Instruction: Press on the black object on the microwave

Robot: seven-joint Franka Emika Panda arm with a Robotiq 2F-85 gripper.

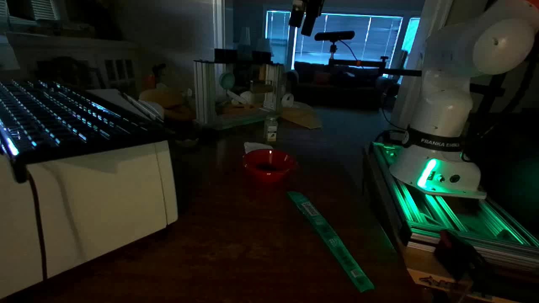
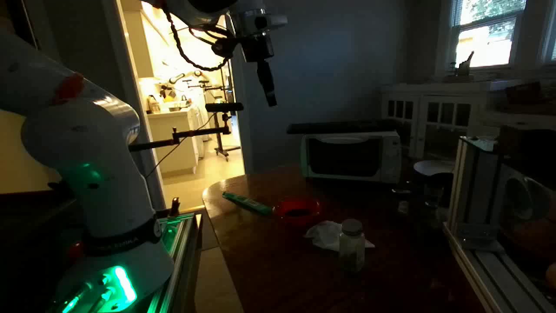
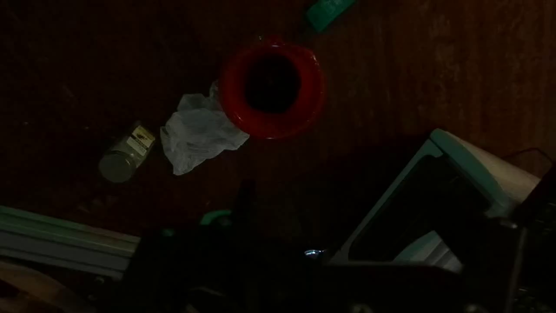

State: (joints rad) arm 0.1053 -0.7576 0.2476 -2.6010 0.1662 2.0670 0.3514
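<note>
The black keyboard (image 1: 71, 118) lies flat on top of the microwave (image 1: 105, 202), its long axis along the microwave's width, parallel to the door (image 2: 343, 158); one short end overhangs the microwave's side, where a thin cord (image 1: 40, 227) hangs down. Out in front of that door and higher than the microwave's top is the end effector (image 1: 301, 29), pointing down, its fingers (image 1: 309, 25) parted and holding nothing visible. So the keyboard lies lower and back past the microwave's front edge: the next move likely calls for a reach across that edge, then a straight descent. Dropping short would probably meet the handle (image 2: 343, 141).

Farther from the microwave, the bench (image 1: 219, 248) carries a red bowl (image 1: 270, 176) out from the door, and a green packet (image 1: 331, 240) toward the robot's base (image 1: 454, 168). Beyond the bowl come crumpled white wrap (image 3: 202, 132) and a lidded jar (image 2: 352, 250). Well apart too, on the side away from the base, stands an aluminium frame (image 2: 474, 191). All appear lower than the end effector and off its path.
</note>
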